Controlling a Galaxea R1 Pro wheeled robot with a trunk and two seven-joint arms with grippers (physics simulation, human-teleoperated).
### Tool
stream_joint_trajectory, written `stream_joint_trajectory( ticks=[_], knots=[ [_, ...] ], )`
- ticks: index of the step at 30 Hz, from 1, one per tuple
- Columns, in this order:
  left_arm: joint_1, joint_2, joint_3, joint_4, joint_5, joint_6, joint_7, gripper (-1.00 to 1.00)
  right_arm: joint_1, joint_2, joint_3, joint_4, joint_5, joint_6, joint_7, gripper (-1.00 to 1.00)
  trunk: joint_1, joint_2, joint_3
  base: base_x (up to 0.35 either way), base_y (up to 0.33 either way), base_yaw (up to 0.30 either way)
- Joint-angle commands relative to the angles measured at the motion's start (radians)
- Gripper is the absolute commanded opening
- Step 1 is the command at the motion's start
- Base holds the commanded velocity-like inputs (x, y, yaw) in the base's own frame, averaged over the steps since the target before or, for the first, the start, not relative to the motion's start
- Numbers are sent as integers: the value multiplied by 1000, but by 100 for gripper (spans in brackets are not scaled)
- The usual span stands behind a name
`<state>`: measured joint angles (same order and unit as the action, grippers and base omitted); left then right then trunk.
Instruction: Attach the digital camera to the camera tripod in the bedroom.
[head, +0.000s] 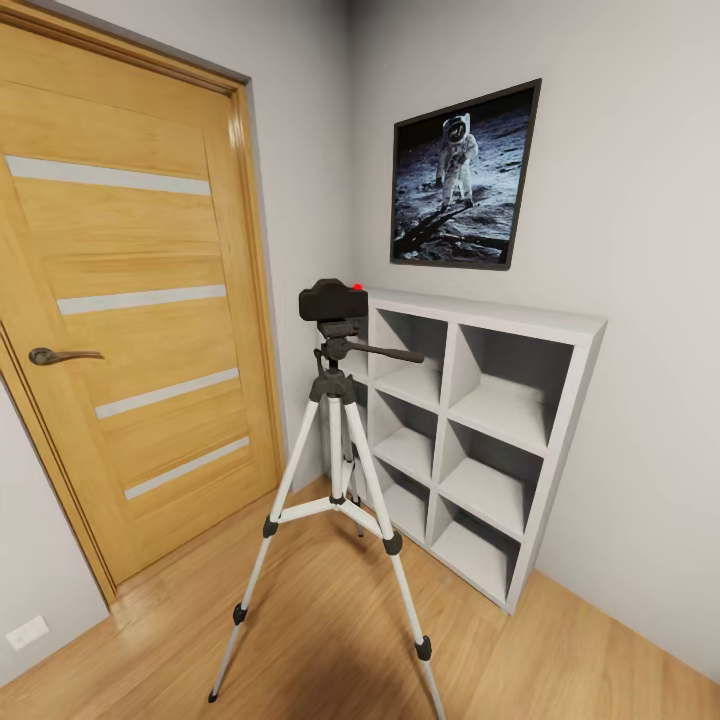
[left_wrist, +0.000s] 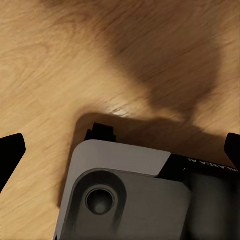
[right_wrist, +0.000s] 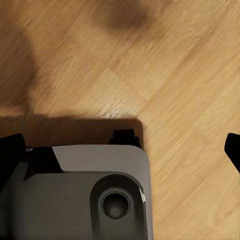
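Left gripper (left_wrist: 120, 150) and right gripper (right_wrist: 120, 145) both spread wide, empty, hanging over the wood floor (right_wrist: 190, 75). The digital camera (head: 332, 299) sits on the camera tripod (head: 335, 470) head beside the white cube shelf (head: 480, 420); looks mounted, task likely done. Count: one camera, one tripod, three legs.

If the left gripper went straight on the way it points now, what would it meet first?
Probably the robot's own grey base, which lies just ahead of the left gripper; past its edge is wood floor. Depth is unclear.
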<state>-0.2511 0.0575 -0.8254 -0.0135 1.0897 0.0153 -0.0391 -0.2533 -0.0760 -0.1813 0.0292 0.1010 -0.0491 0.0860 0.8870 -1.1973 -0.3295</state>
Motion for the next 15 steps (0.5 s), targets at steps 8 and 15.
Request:
stream_joint_trajectory(
  ticks=[8,15],
  knots=[
    [-1,0,-9,0,11,2,-3,100,-1,1,-6,3,13,-5,5,100,0,-1,-1,0,0,0],
    [-1,1,-9,0,10,2,-3,100,-1,1,-7,3,11,-3,2,100,0,-1,-1,0,0,0]
  ],
)
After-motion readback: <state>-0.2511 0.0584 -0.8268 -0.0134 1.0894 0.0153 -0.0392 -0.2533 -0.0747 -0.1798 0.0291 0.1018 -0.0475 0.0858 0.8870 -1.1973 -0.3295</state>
